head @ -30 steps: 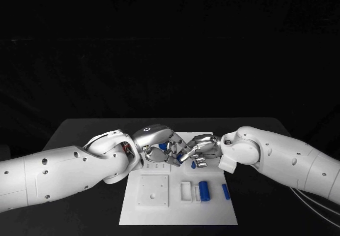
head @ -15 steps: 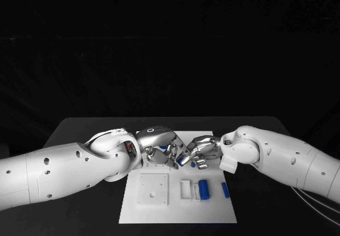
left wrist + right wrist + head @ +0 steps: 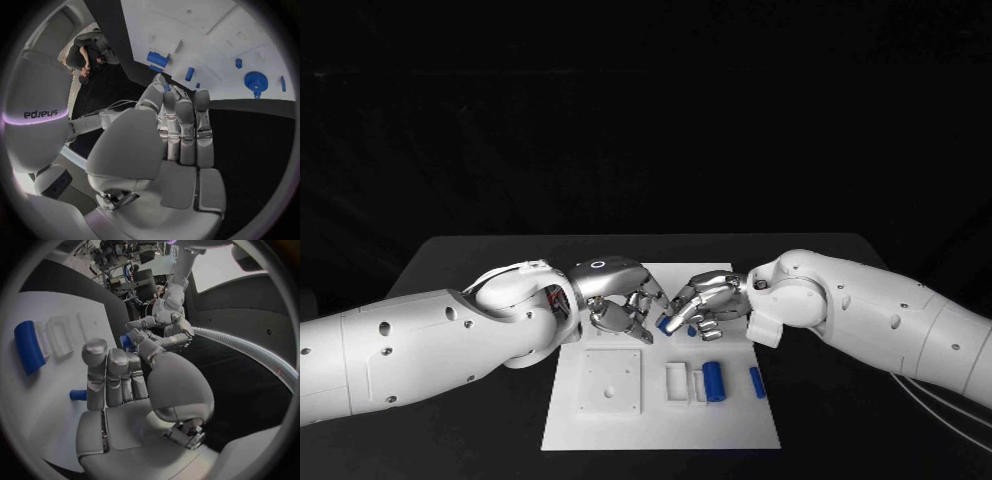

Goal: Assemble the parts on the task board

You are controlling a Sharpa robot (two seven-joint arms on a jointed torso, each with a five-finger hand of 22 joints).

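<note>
The white task board (image 3: pixel 661 430) lies in the middle of the table. Over its far half my left hand (image 3: pixel 612 298) and right hand (image 3: pixel 704 303) meet fingertip to fingertip. A small blue part (image 3: pixel 665 323) sits between them. In the right wrist view this blue part (image 3: pixel 127 342) is pinched between the thumb and fingertips of my right hand (image 3: pixel 125 375). The fingers of my left hand (image 3: pixel 181 135) are bent and close together, and whether they grip anything is hidden. A blue cylinder (image 3: pixel 714 382) and a thin blue peg (image 3: pixel 757 382) lie on the board.
A white square plate (image 3: pixel 612 382) and a white slotted block (image 3: pixel 676 384) sit on the board's near half. A blue gear (image 3: pixel 255 81) and several smaller blue parts (image 3: pixel 157 59) lie farther along the board. Black table borders the board on both sides.
Both hands have shifted only slightly and stay together over the board's far half. The blue part stays between their fingertips.
</note>
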